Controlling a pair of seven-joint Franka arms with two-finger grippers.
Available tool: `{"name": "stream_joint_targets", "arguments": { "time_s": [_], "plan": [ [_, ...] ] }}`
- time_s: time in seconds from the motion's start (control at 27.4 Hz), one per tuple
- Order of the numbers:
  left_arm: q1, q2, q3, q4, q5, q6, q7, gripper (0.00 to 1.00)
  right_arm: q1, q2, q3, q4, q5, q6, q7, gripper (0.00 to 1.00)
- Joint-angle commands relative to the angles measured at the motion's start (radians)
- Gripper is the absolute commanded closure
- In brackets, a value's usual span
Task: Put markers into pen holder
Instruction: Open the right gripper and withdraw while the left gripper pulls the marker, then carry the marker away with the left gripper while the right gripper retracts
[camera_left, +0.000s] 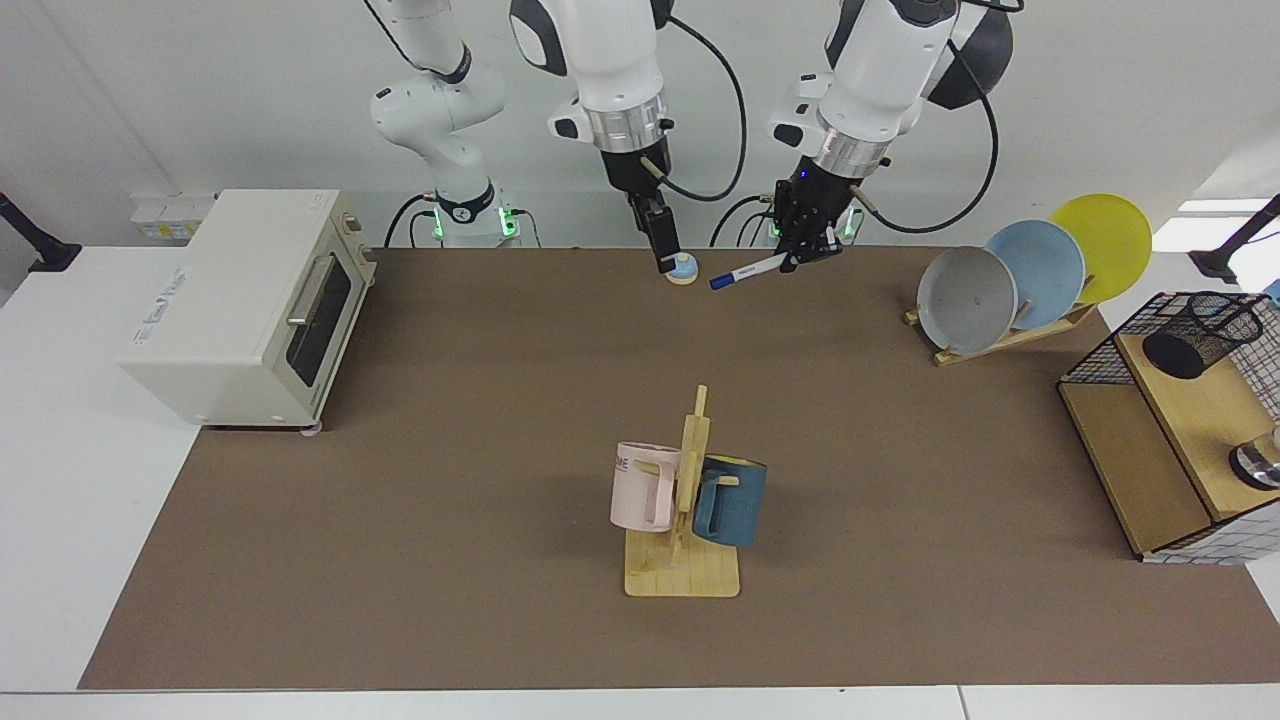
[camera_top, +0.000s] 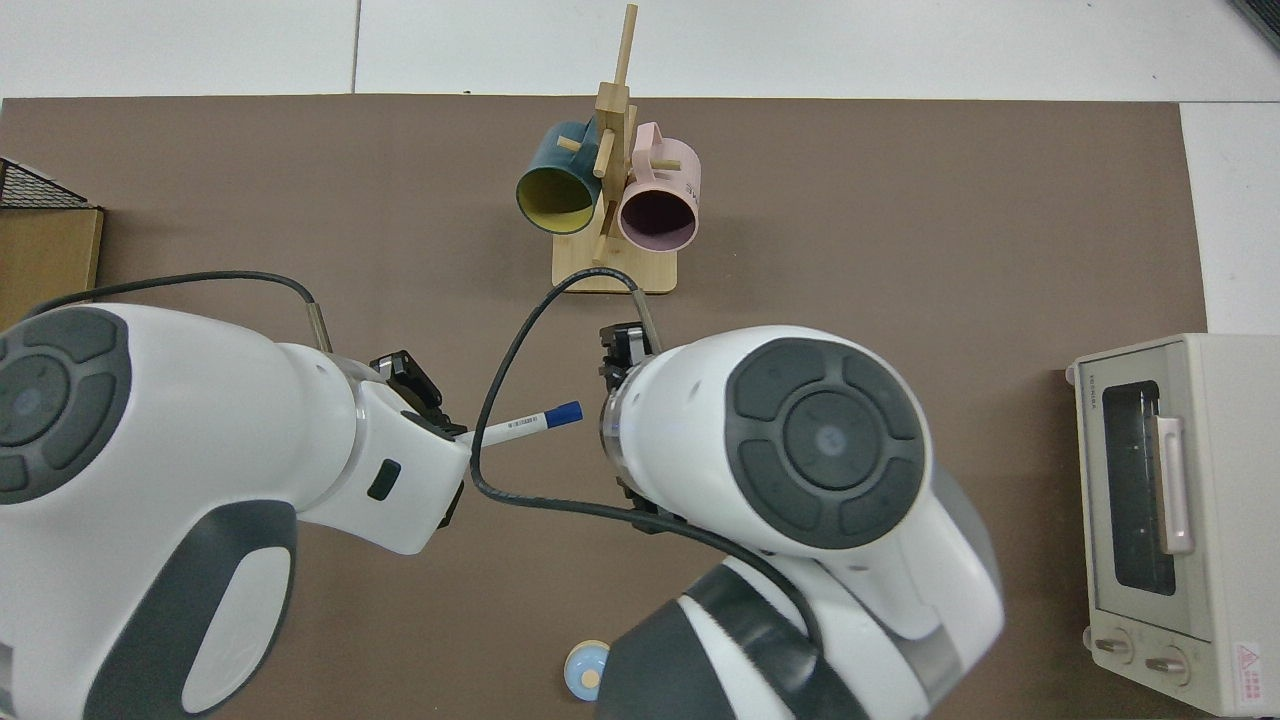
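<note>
Left gripper (camera_left: 808, 255) jaws clenched on marker (camera_left: 748, 270) end, far centre above worktop (camera_left: 450, 450); barrel may pivot or drop. Right gripper (camera_left: 667, 262) apparently released. Pen holder (camera_left: 1200, 335) stands upright, far right.

Counts on the brown table

One blue-capped white marker (camera_left: 758, 269); two ceramic mugs, pink (camera_left: 642, 487) and dark blue (camera_left: 730, 501); three round plates (camera_left: 1035, 268); one black mesh cup (camera_left: 1200, 334); perhaps one small blue disc (camera_left: 682, 268).

Left gripper (camera_left: 808, 252) clamped on marker (camera_left: 748, 270), raised; right gripper (camera_left: 664, 262) hanging apart, pointing down
</note>
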Motion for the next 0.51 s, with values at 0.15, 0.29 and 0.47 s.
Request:
{"name": "stream_joint_targets", "arguments": {
  "time_s": [0.15, 0.29, 0.47],
  "plan": [
    [0.024, -0.035, 0.021, 0.019, 0.128, -0.116, -0.145, 1.00, -0.144, -0.080, 0.000, -0.007, -0.011, -0.165, -0.564, 0.00],
    [0.038, -0.033, 0.024, 0.057, 0.208, -0.189, -0.234, 1.00, -0.176, -0.096, -0.013, -0.007, -0.011, -0.184, -0.733, 0.00],
    [0.083, -0.033, 0.035, 0.085, 0.237, -0.232, -0.269, 1.00, -0.248, -0.116, -0.014, -0.006, -0.015, -0.221, -1.006, 0.00]
  ]
}}
